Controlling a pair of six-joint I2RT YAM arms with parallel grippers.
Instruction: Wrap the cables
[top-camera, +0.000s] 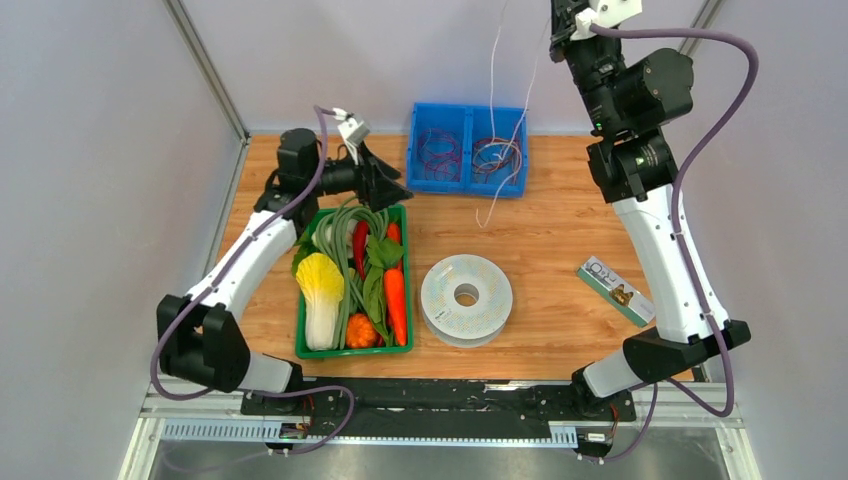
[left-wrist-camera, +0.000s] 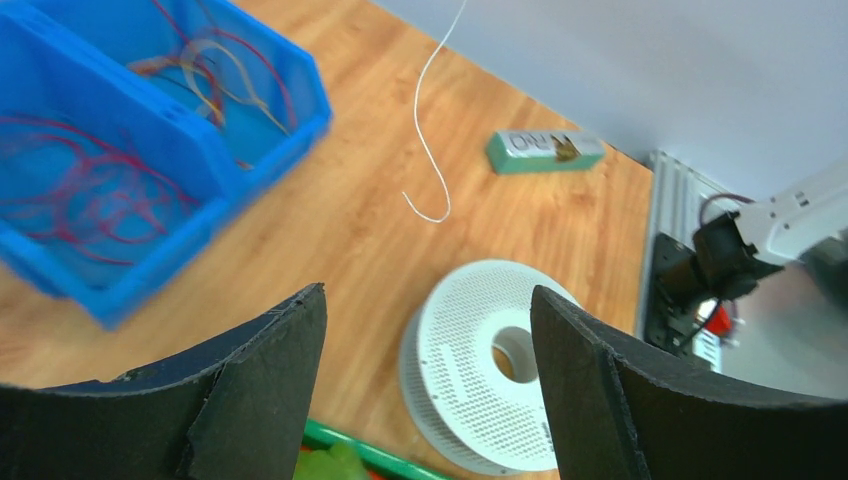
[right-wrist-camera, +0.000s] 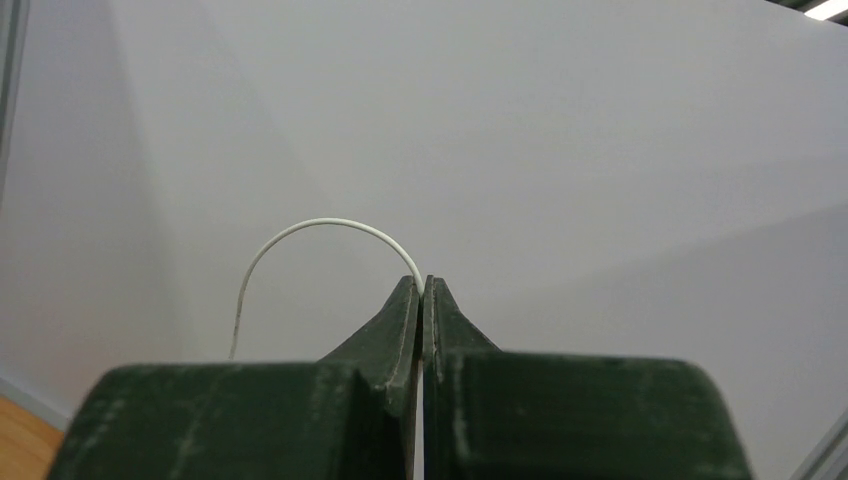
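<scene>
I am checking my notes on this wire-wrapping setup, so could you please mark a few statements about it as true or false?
1. The right gripper is shut on the white wire. True.
2. The left gripper grips the spool. False: it is open and empty, and the spool lies flat on the table.
3. The spool sits inside the blue bin. False: it lies on the table between the green crate and a small box.
4. The white wire hangs from the raised right gripper down past the blue bin. True.
</scene>
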